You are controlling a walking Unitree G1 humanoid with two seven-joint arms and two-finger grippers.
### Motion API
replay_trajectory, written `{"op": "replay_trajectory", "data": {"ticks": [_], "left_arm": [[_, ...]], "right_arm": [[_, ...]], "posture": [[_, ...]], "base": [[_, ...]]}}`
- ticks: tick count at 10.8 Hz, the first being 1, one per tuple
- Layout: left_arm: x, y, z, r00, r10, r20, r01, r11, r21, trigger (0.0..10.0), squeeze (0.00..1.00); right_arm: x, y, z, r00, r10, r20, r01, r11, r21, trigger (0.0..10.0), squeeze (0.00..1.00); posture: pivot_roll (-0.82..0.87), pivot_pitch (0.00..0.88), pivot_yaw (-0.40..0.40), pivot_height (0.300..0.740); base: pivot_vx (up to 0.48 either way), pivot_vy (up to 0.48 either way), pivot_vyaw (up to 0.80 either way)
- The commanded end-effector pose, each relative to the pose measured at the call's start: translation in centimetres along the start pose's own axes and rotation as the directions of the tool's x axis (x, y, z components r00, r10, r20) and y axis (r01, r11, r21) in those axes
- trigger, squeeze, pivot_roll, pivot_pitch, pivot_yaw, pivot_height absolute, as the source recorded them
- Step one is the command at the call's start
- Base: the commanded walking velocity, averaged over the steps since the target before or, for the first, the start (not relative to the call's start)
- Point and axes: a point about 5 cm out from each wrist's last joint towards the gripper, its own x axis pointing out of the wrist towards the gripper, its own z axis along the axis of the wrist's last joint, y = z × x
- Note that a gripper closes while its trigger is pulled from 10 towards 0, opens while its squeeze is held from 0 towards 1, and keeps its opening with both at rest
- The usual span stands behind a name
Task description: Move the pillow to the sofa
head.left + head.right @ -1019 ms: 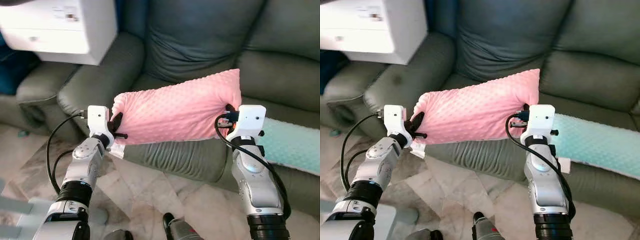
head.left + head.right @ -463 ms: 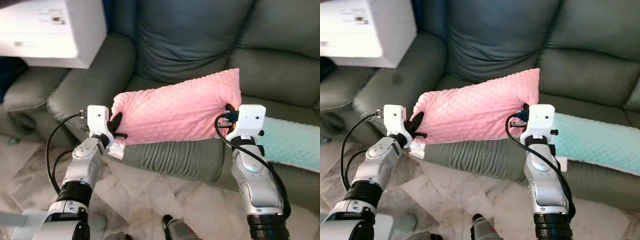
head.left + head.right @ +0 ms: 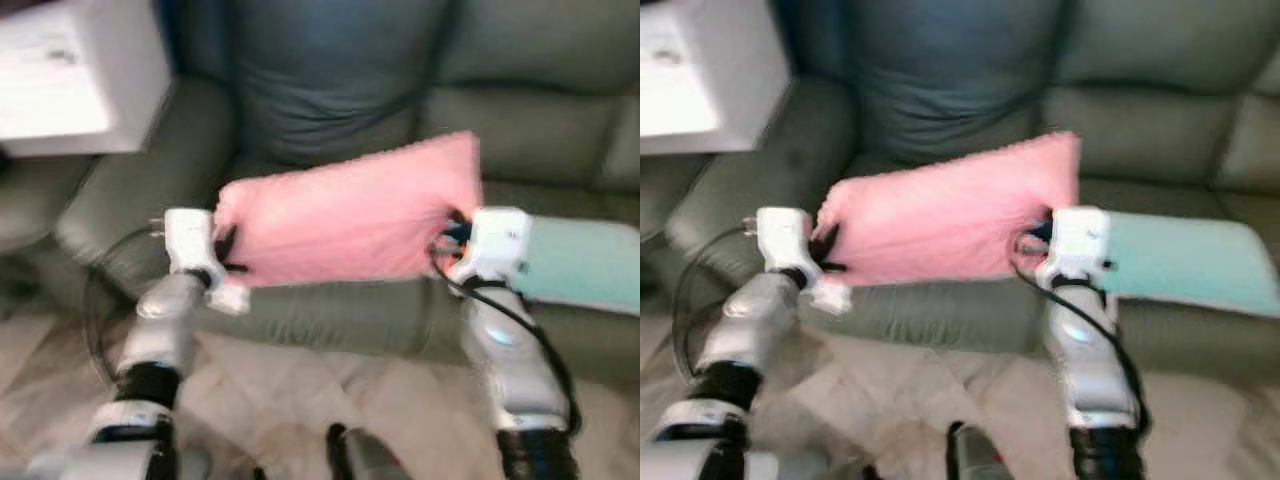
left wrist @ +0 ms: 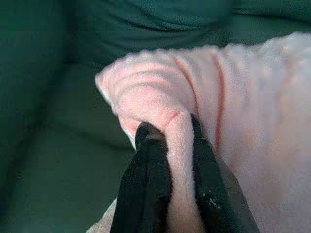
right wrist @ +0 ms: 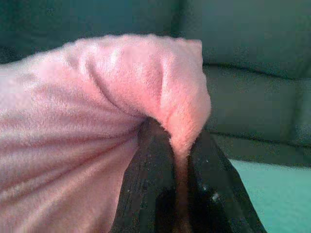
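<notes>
Pillow [image 3: 350,220] carry nears its end — pink, mid-frame above the sofa [image 3: 330,90] seat, pinched at either end by left gripper [image 4: 170,145] and right gripper [image 5: 180,150] — lowering and release likely next.

Both eye views are blurry all over, like the camera shook. The pillow [image 3: 350,220] looks smooth and its edges smear. The white box [image 3: 75,85] up past the pillow glows bright and washed out. The sofa [image 3: 330,90] behind the pillow is dim. In the wrist views the sofa is very dark, the pillow is softly lit, and the black fingers [image 4: 146,184] are fuzzy.
</notes>
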Motion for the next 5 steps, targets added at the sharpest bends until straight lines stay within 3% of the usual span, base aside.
{"op": "replay_trajectory", "data": {"ticks": [1,3,5], "left_arm": [[-0.3,0.67,0.02,1.0,0.019,-0.002,-0.019,1.0,0.01,10.0,0.0],[-0.27,0.69,0.03,1.0,0.022,-0.003,-0.022,1.0,0.011,10.0,0.0],[-0.26,0.79,0.16,0.999,0.032,0.005,-0.032,0.999,0.027,10.0,0.0]], "right_arm": [[0.02,-0.24,0.64,0.999,-0.016,0.028,0.016,1.0,0.008,10.0,0.0],[0.04,-0.26,0.65,0.999,-0.016,0.031,0.016,1.0,0.005,10.0,0.0],[0.0,-0.09,0.64,0.999,-0.006,0.035,0.006,1.0,0.007,10.0,0.0]], "posture": [[-0.18,0.194,-0.025,0.74],[-0.18,0.193,-0.023,0.74],[-0.17,0.192,-0.021,0.74]], "base": [[0.0,0.0,-0.79],[0.0,0.0,-0.78],[0.0,0.0,0.0]]}}
